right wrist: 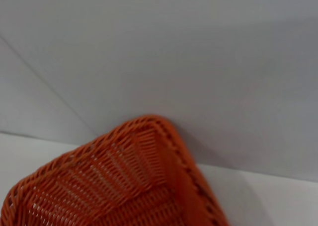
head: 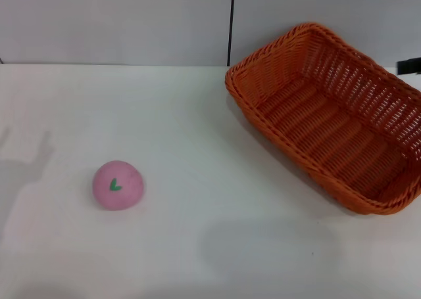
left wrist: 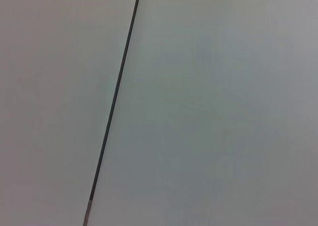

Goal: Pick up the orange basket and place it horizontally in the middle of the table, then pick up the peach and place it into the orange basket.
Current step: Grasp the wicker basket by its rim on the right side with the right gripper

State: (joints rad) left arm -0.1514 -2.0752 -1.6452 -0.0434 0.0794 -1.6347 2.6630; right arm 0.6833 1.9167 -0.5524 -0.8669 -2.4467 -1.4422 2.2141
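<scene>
The orange basket sits at the right of the white table, turned at a slant with one corner toward the back wall. One corner of the orange basket also fills the low part of the right wrist view, with the wall behind it; the basket holds nothing. The peach, pink with a green leaf mark facing up, rests on the table at the front left, well apart from the basket. Only the right gripper's tip shows, in the head view. The left wrist view shows only a grey wall panel with a dark seam.
A grey wall with a vertical dark seam stands behind the table. The right gripper's dark tip pokes in at the right edge beyond the basket. Faint shadows fall on the table's left side and front middle.
</scene>
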